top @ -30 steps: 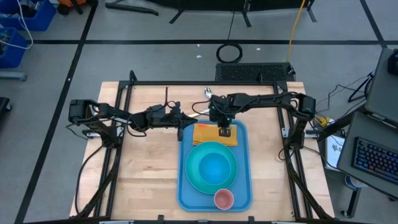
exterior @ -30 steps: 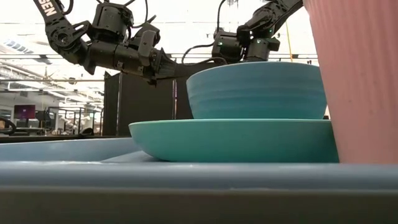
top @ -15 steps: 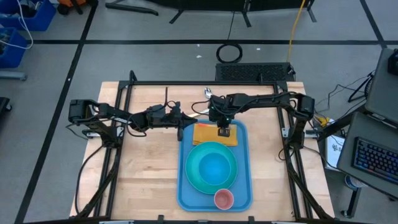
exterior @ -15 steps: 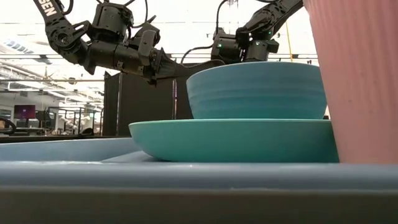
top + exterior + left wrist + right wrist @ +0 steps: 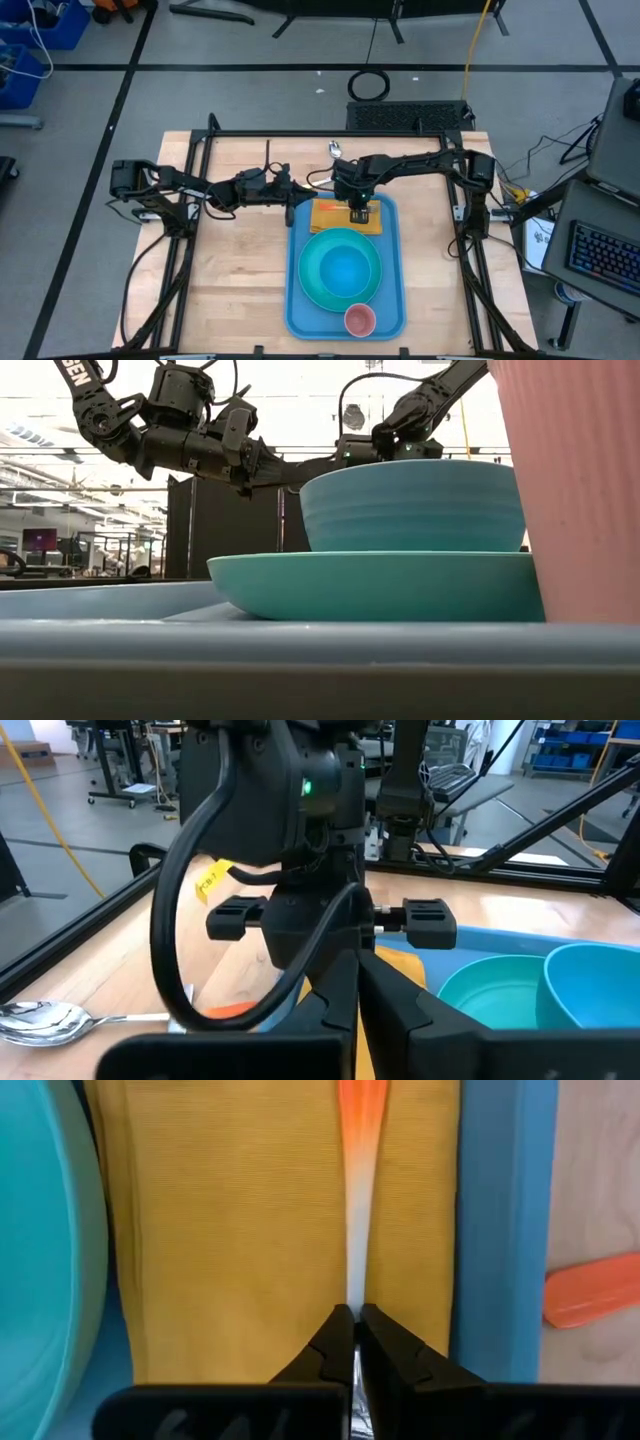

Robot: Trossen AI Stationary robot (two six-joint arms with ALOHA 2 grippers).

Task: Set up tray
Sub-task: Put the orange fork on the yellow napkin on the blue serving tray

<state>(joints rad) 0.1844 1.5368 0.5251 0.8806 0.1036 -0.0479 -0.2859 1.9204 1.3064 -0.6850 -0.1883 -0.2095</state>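
1. Right gripper fingers pressed together, pinching the silvery end of an orange-handled utensil. The utensil lies along the middle of a yellow napkin; can't tell if it's a fork or a knife.
2. High view: the right gripper sits over the napkin at the far end of the tray.
3. Left gripper hangs just beside the tray's far left corner, over the wooden table. It looks closed and nothing is seen in it; from its own wrist view the fingertips are seen in front of the right arm.
4. Tray is mid-table, long side running away from the robot. It carries a turquoise plate with a blue bowl on it, and a pink cup at the near end.
5. Off the tray: a second orange handle lies on the wood just beside the rim, and a spoon lies on the table.
6. Risk: the thin pinch may let the utensil twist or slip on release, leaving it crooked or off the napkin.
7. Risk: dragging the closed fingers could bunch the napkin or shove it against the plate.
8. Risk: both wrists are close together at the far edge; a careless move could knock them into each other.
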